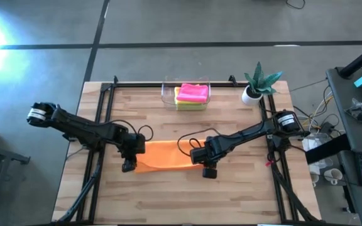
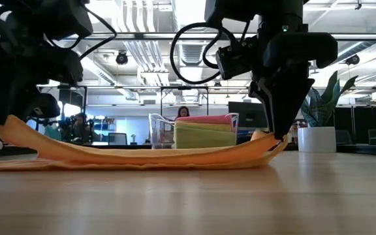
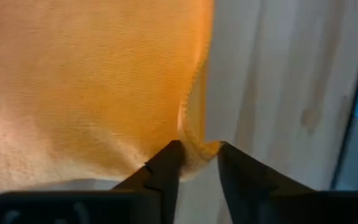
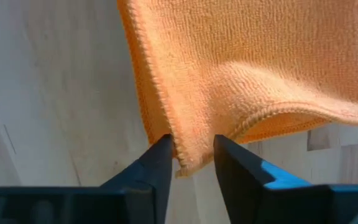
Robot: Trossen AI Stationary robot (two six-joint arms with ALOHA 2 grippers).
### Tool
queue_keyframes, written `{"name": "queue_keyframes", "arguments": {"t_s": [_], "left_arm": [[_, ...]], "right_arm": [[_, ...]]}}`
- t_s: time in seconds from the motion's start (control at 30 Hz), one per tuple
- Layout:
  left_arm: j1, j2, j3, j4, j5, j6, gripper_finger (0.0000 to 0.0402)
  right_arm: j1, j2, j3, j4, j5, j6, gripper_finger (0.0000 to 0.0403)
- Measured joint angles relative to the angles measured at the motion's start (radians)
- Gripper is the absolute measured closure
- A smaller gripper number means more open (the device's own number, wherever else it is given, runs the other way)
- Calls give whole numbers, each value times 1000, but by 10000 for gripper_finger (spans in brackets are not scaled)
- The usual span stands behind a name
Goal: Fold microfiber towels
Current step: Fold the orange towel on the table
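A: Where does the orange towel [image 1: 165, 156] lie?

B: Mid-table, toward the near side, its long axis running left to right between the two arms. In the low view it sags along the wooden table [image 1: 168, 194], and both ends are lifted slightly off the boards.

A: And the grippers?

B: The left gripper [image 3: 196, 163] has the towel's left near corner between its fingers; the right gripper [image 4: 190, 158] has the right near corner. In each wrist view the jaws stand a little apart with the hem of the cloth loose in the gap, so each looks to be opening and letting go of its corner.

A: So which way does the cloth lie from them?

B: It stretches left to right between the two grippers. Each arm is equally close to its own corner. A fold would likely carry the near edge across the short axis, toward the far edge.

A: Anything else nearby?

B: The clear bin [image 1: 167, 94] at the far edge holds a pink towel [image 1: 193, 91] over yellow-green ones, with a potted plant [image 1: 257, 83] to its right, well apart from the orange towel.
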Motion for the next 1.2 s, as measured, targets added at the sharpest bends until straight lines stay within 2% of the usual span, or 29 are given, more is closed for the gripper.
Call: {"name": "queue_keyframes", "arguments": {"t_s": [0.1,0.27,0.33,0.37,0.43,0.57,0.6,0.67,0.8,1.0,1.2], "left_arm": [[1,-1,14,0,72,-2,282],[1,-4,48,-1,296,-57,248],[0,-10,63,0,317,-56,245],[0,-14,69,0,298,-48,245],[0,-17,72,5,182,-15,244],[1,-4,50,35,-268,-29,244],[2,6,44,31,-349,-51,244],[2,28,43,34,-431,-75,244],[-1,90,43,75,-427,-79,244],[-2,221,43,84,-397,-54,244],[0,309,54,84,-440,-35,244]], "right_arm": [[0,-12,9,-35,-17,11,277],[2,-57,38,-148,-50,20,259],[2,-84,41,-147,-49,20,256],[2,-96,41,-137,-46,17,255],[2,-118,37,-84,5,13,255],[-19,-121,23,77,149,7,260],[-26,-117,21,100,173,9,262],[-40,-110,21,132,221,42,267],[-62,-100,20,125,240,102,276],[-67,-101,20,119,240,109,288],[-67,-101,20,118,240,101,296]]}}
